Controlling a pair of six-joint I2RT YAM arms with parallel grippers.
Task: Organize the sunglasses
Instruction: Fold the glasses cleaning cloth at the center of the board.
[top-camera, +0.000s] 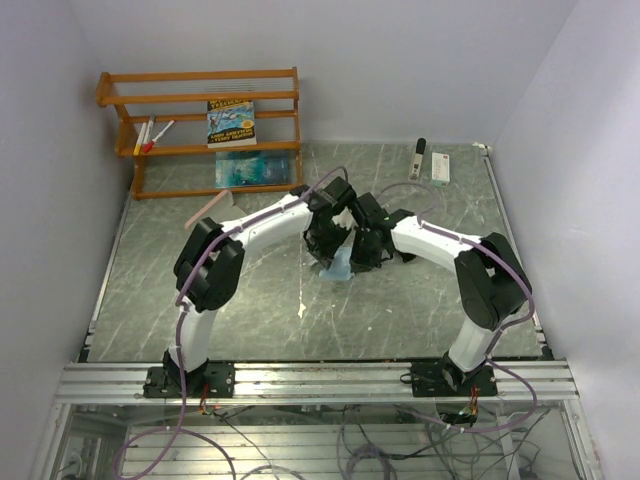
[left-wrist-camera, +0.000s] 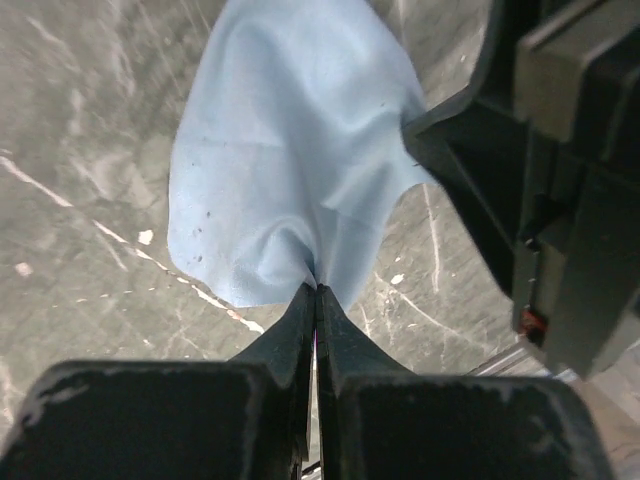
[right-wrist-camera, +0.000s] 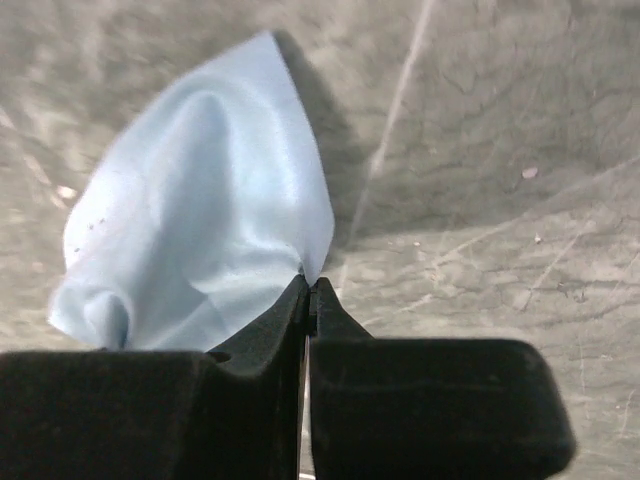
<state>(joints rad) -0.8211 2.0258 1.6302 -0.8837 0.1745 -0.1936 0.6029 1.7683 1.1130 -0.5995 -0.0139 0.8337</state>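
A light blue cloth (top-camera: 338, 266) hangs between my two grippers over the middle of the table. My left gripper (left-wrist-camera: 317, 288) is shut on one edge of the cloth (left-wrist-camera: 290, 150), which spreads out ahead of the fingertips. My right gripper (right-wrist-camera: 309, 282) is shut on another corner of the cloth (right-wrist-camera: 200, 230). Seen from above, the left gripper (top-camera: 330, 243) and the right gripper (top-camera: 364, 248) stand close together, nearly touching. The right gripper's dark body (left-wrist-camera: 560, 180) fills the right side of the left wrist view. No sunglasses are in view.
A wooden rack (top-camera: 200, 130) stands at the back left with a book (top-camera: 231, 121), markers (top-camera: 150, 133) and a blue pack (top-camera: 243, 167). A white box (top-camera: 441, 167) and a dark pen-like item (top-camera: 418, 158) lie back right. A pink strip (top-camera: 205, 212) lies near the rack.
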